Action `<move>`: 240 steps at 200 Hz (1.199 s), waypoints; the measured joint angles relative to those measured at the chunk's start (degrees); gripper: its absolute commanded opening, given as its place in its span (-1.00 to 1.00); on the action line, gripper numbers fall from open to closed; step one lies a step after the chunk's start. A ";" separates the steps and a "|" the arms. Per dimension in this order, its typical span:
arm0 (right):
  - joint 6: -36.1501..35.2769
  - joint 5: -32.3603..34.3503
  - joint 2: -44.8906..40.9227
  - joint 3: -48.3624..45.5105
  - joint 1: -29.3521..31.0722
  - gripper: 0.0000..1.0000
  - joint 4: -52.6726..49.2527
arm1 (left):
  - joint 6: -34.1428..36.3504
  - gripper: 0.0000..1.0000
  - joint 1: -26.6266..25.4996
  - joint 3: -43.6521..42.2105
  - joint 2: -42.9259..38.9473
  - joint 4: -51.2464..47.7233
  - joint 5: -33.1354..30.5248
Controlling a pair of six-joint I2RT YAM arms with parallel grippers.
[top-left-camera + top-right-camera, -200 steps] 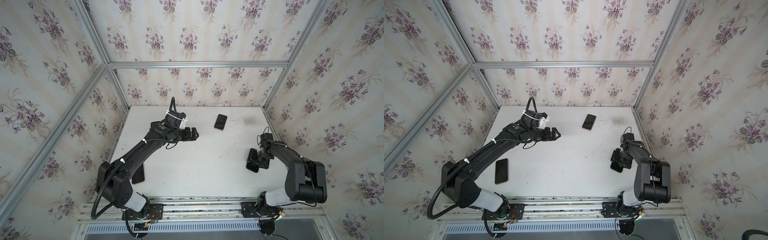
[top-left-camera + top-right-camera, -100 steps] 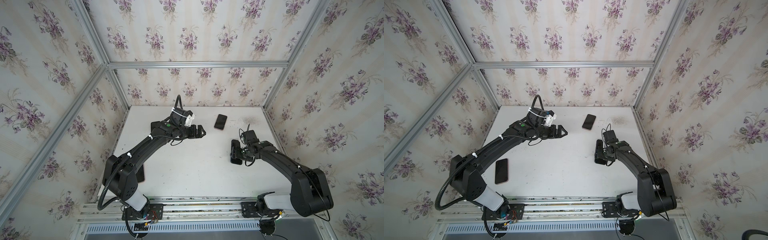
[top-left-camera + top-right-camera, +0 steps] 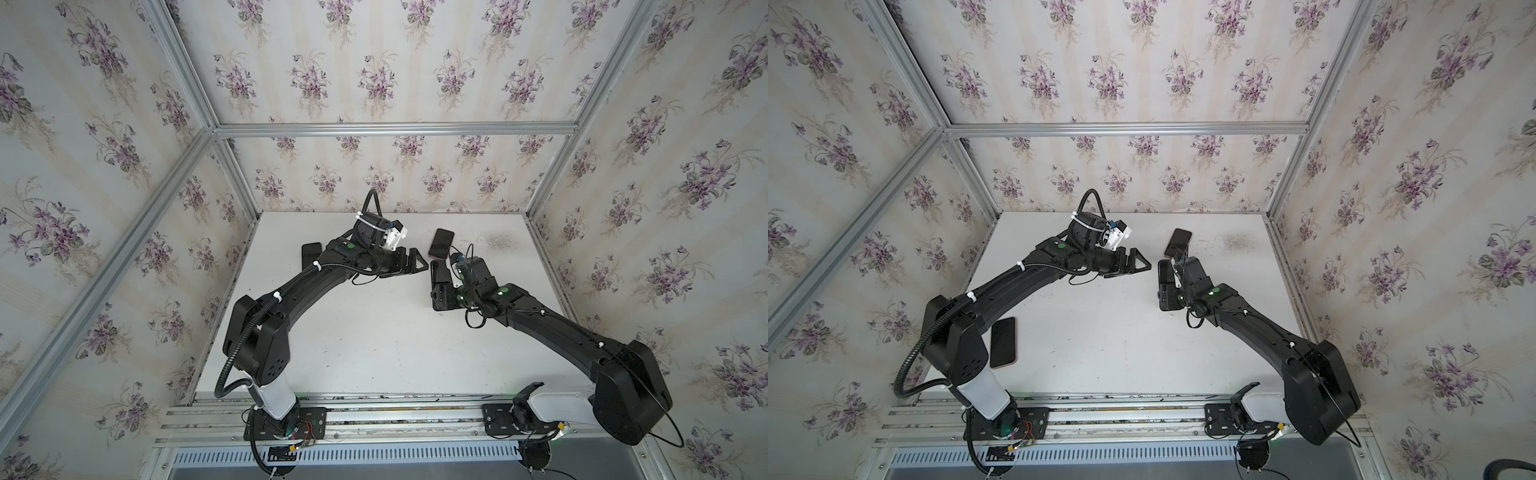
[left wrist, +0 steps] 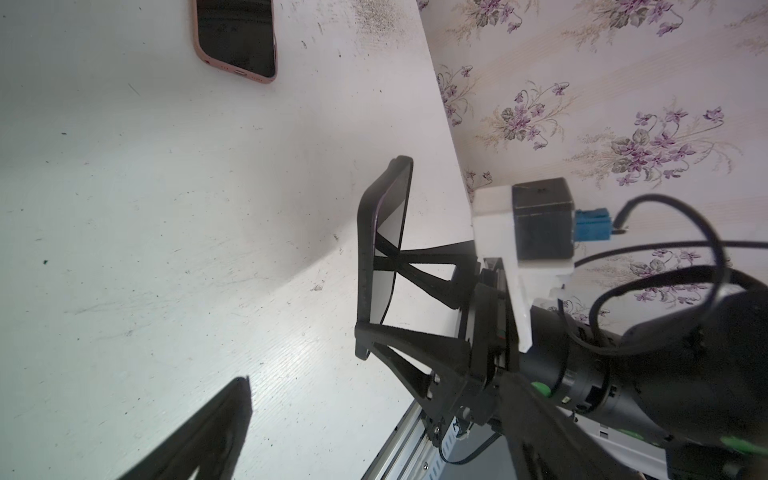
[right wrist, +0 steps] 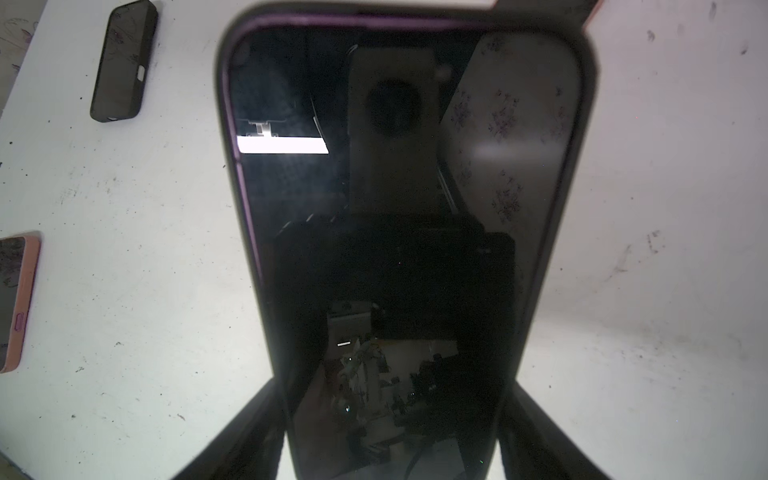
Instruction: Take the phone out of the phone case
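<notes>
Arms are converging: right hand (image 5: 395,399) is side-gripping the black-cased, purple-rimmed phone (image 5: 395,199); left hand (image 3: 419,262) is nearing wide open, empty (uncasing looks imminent).

Phone (image 5: 399,208) showed dark glossy screen, sat fully inside black phone case (image 5: 222,124), purple inner rim, long edges clamped in right gripper (image 5: 395,436), raised mid-air.

A robot lab cell is shown: a scuffed white table (image 3: 374,340) is boxed in by flower-papered panels (image 3: 374,62), held in an aluminium frame (image 3: 395,129). A left arm (image 3: 291,291) and a right arm (image 3: 552,328) are bolted to a slotted rail (image 3: 395,409) at the front edge, and bare wiring (image 3: 300,430) is left exposed at one base.
</notes>
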 measured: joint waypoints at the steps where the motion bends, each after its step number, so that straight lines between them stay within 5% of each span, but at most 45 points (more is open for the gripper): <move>1: -0.07 -0.02 -0.02 0.00 0.17 -0.18 0.13 | 0.02 0.84 0.00 0.00 0.04 0.00 0.02; 149: -4.39 -3.28 -0.39 -0.04 4.55 -0.33 3.65 | 1.16 0.11 0.00 -0.09 3.39 0.26 0.68; 240: -6.54 -4.31 -0.98 -0.96 5.70 -0.39 5.25 | 2.67 -0.53 0.46 1.51 4.98 -0.24 2.03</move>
